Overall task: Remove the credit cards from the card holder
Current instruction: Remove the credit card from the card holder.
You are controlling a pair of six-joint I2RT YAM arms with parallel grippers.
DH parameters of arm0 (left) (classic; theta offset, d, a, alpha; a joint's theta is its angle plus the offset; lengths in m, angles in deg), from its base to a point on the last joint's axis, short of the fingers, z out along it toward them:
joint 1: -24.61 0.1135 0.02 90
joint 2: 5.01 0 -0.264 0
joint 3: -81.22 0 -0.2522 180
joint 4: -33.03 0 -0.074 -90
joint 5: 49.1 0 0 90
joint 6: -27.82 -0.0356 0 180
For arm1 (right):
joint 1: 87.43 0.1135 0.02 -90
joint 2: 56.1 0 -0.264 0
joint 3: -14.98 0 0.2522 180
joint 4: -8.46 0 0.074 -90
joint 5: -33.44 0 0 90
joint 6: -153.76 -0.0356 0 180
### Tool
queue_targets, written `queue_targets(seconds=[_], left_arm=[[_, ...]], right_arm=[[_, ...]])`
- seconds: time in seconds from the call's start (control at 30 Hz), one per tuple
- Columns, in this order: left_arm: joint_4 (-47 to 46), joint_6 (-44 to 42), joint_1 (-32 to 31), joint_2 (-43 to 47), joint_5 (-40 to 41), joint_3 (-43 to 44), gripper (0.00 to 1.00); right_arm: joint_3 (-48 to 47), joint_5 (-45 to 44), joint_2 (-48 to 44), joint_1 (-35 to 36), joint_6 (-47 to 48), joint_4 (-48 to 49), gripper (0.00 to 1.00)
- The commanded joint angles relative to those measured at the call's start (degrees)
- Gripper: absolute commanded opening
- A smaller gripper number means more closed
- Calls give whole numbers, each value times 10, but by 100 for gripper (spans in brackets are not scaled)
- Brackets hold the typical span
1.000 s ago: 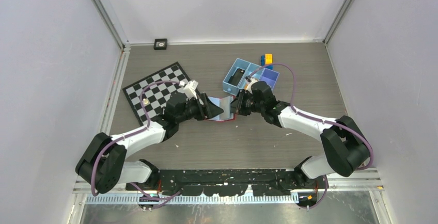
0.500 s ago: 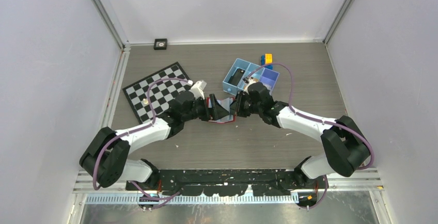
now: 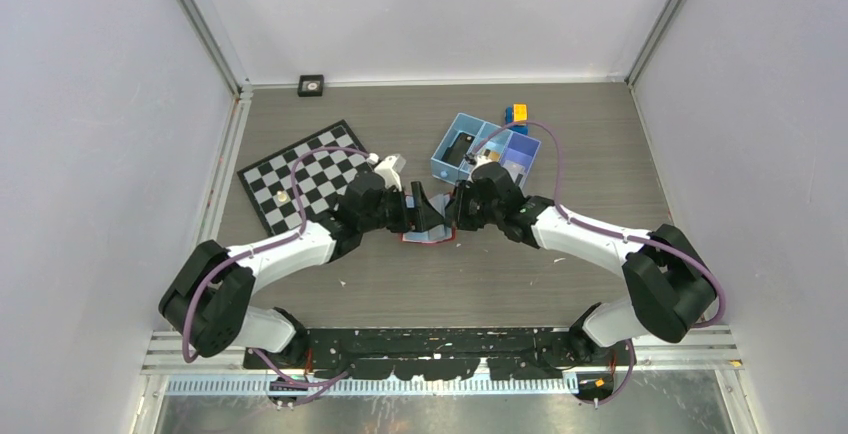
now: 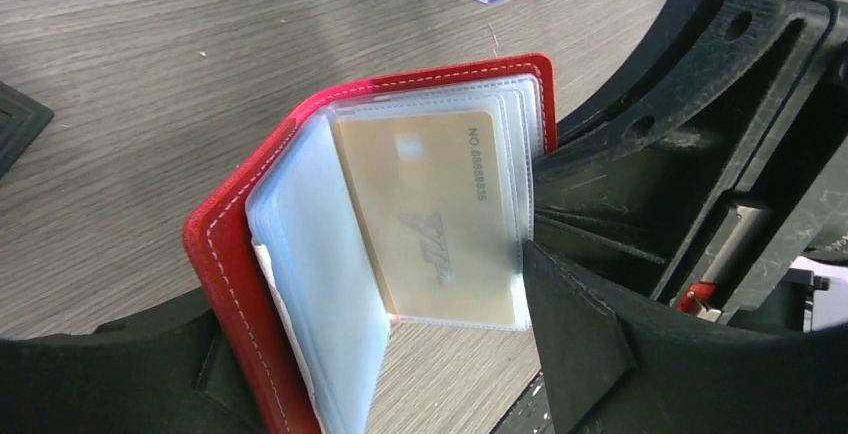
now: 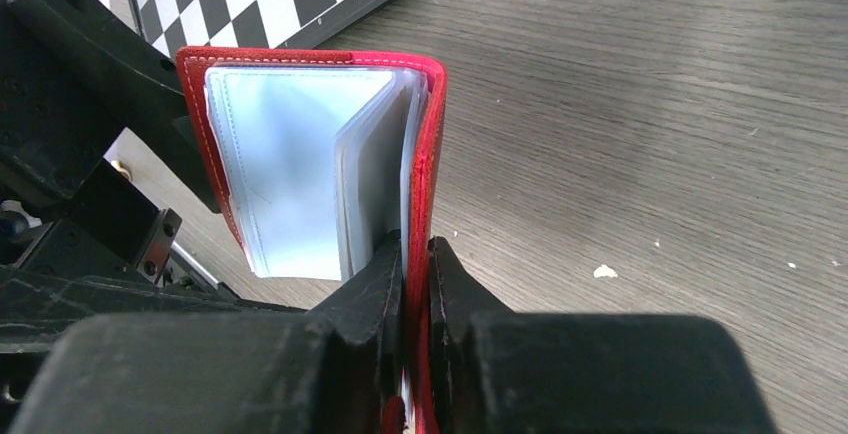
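The red card holder (image 4: 235,284) is held open above the table between my two grippers; it also shows in the top view (image 3: 430,234). Its clear sleeves fan out. An orange-gold credit card (image 4: 435,219) sits inside a sleeve. No grey card shows. My right gripper (image 5: 415,254) is shut on the holder's right cover (image 5: 430,144). My left gripper (image 4: 385,349) is open around the holder: one finger lies outside the left cover, the other fingertip (image 4: 570,334) is at the sleeve edge. In the top view the left gripper (image 3: 412,212) and right gripper (image 3: 452,210) nearly touch.
A blue three-compartment tray (image 3: 449,137) with small items stands just behind the right gripper, with a yellow and blue block (image 3: 517,114) behind it. A checkerboard (image 3: 300,179) lies at the left, close to the left arm. A small black square (image 3: 311,84) sits at the back wall.
Both grippers have turned a little. The card holder, spread wide a second ago, is now folded into a narrower V between them.
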Motion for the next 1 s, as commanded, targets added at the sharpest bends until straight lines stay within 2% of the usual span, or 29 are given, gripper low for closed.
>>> queue_targets(seconds=[0.0, 0.17, 0.27, 0.47, 0.63, 0.97], left_arm=[[54, -26, -6, -5, 49, 35, 75], [78, -28, -6, -8, 65, 45, 48], [76, -25, -6, 0, 68, 41, 41], [71, -22, -6, 12, 67, 36, 38], [31, -14, -5, 15, 38, 22, 41], [-24, 29, 43, 5, -33, -3, 38]], right_arm=[[-40, -18, 4, 11, 13, 16, 1], [-44, -39, 2, 13, 15, -11, 0], [-45, -47, 3, 13, 12, -16, 1], [-43, -19, 15, -1, -3, -7, 0], [-18, 43, 12, -22, -28, 59, 1], [23, 134, 10, -52, -81, 167, 0]])
